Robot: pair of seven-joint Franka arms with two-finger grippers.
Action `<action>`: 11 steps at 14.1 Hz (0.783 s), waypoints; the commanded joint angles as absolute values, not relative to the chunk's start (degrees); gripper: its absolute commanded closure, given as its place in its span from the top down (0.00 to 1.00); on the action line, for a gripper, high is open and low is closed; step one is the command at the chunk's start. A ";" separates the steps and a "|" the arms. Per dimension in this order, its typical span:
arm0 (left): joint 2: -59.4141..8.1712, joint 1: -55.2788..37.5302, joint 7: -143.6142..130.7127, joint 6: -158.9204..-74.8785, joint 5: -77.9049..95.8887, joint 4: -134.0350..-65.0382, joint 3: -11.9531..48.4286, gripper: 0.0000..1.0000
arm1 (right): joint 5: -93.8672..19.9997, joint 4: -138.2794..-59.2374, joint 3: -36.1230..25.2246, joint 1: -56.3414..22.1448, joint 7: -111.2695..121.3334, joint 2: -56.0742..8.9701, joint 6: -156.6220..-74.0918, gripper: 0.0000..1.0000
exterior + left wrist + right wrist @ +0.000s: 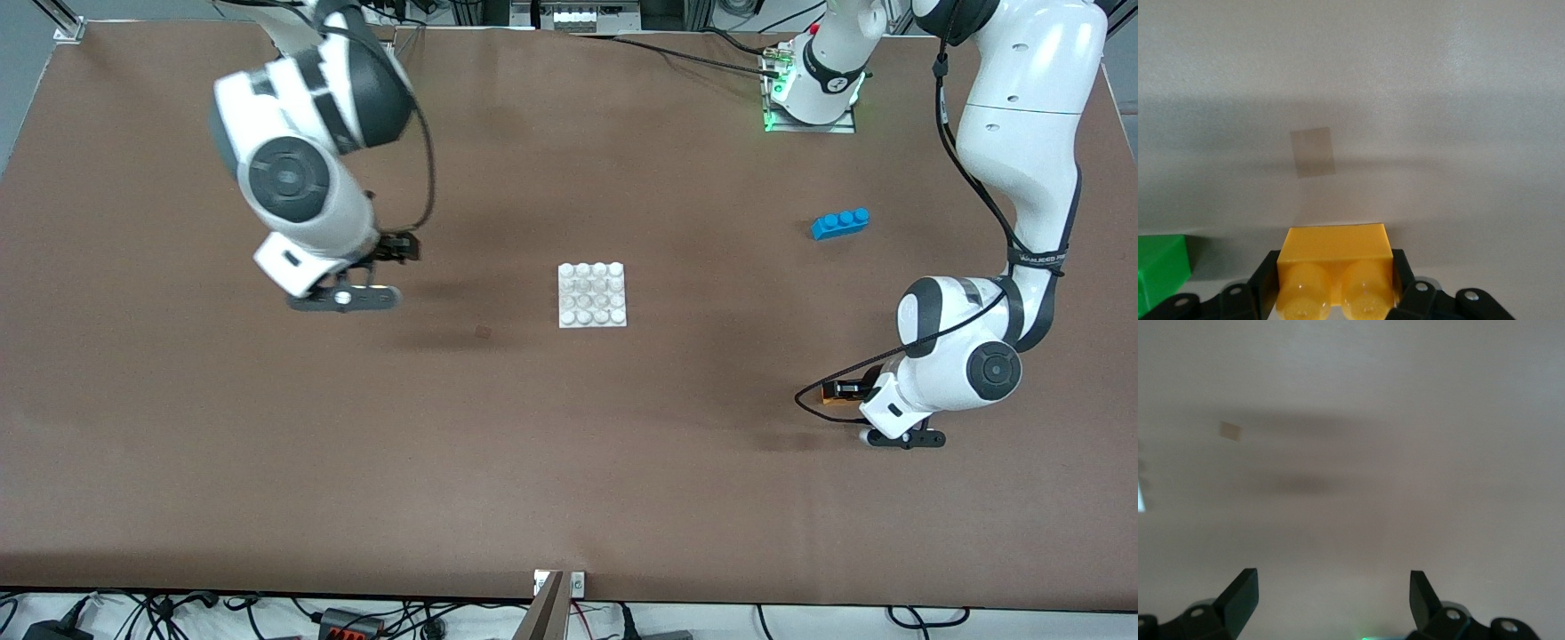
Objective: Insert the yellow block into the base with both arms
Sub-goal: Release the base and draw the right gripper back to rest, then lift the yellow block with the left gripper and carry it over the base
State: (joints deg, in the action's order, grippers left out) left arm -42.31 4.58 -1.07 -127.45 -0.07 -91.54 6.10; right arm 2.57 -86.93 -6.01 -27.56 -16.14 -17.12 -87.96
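Observation:
The yellow block (pixel 1335 241) sits between the fingers of my left gripper (pixel 1335 261), studs toward the wrist camera. The fingers (pixel 1266 270) press on both its sides. In the front view that gripper (pixel 849 389) is low at the table toward the left arm's end, with an orange edge of the block (pixel 829 397) showing. I cannot tell whether the block is off the table. The white base (pixel 592 294) lies in the middle of the table. My right gripper (pixel 398 248) hangs open and empty over bare table toward the right arm's end; its open fingers also show in the right wrist view (pixel 1331 590).
A green two-stud brick (pixel 1161 270) lies close beside the left gripper; the arm hides it in the front view. A blue three-stud brick (pixel 840 222) lies farther from the front camera than the left gripper. A small tape patch (pixel 1313 151) is on the mat.

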 commanded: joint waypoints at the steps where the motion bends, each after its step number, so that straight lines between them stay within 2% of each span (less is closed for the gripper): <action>1: -42.19 4.83 -1.85 -127.00 -0.97 -91.32 6.42 0.68 | 2.46 -88.33 -7.37 -21.56 -5.48 -12.75 -84.91 1.00; 3: -42.19 4.83 -1.85 -126.91 -0.97 -91.32 6.42 0.64 | 2.90 -88.07 -8.52 -18.30 1.99 -9.59 -83.85 1.00; 6: -41.93 4.40 -1.93 -126.65 -0.97 -91.14 6.50 0.59 | 0.28 -88.42 -7.82 -8.64 6.57 -8.09 -80.51 1.00; 8: -41.75 4.13 -2.28 -125.87 -0.53 -90.97 6.59 0.59 | -1.40 -89.03 -7.65 -4.59 8.78 -5.29 -82.77 1.00; 11: -41.05 4.04 -4.48 -122.53 -0.61 -90.27 7.47 0.59 | -1.41 -93.95 -3.70 2.36 8.78 2.71 -87.18 1.00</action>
